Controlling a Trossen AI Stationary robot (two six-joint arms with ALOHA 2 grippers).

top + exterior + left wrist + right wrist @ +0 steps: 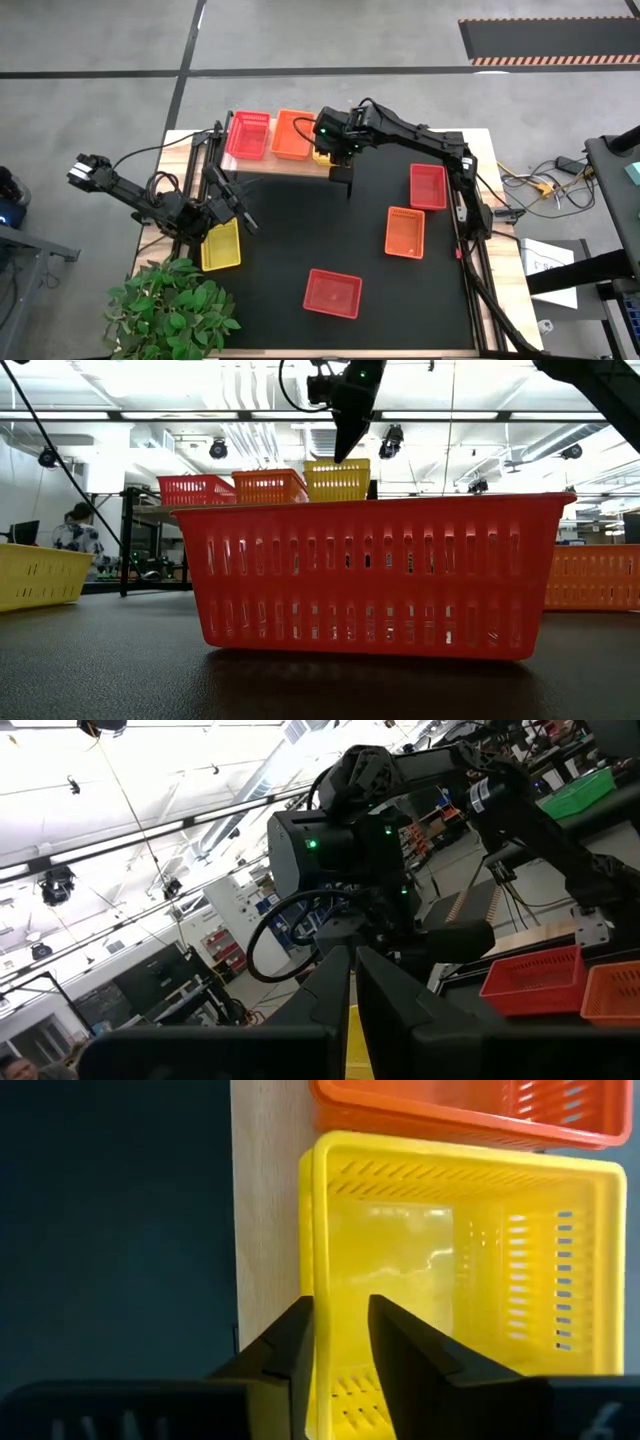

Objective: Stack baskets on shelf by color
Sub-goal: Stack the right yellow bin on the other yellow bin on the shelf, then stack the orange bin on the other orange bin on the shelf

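Four baskets lie loose on the counter (300, 215), while three sit side by side on the shelf (290, 166) at the far edge: red, orange and yellow basket on the shelf (455, 1280) at its right end. The right end effector (340, 1355) hangs directly over that yellow one, its fingers straddling the near rim wall with a narrow gap; whether they pinch the wall or have just let go I cannot tell.

The relation that matters next is outward from there. Judging by the layout, the red basket (428, 186) and orange basket (405, 231) lie to the right and nearer than the shelf, long axes running far-to-near, well within the right arm's side. The second red basket (332, 293) sits nearest of all, mid-counter, its long axis left-to-right.

The loose yellow basket (221, 245) lies at the near left, just beside the left end effector (243, 216), which is closed on nothing visible; the left arm is clearly closer to it.
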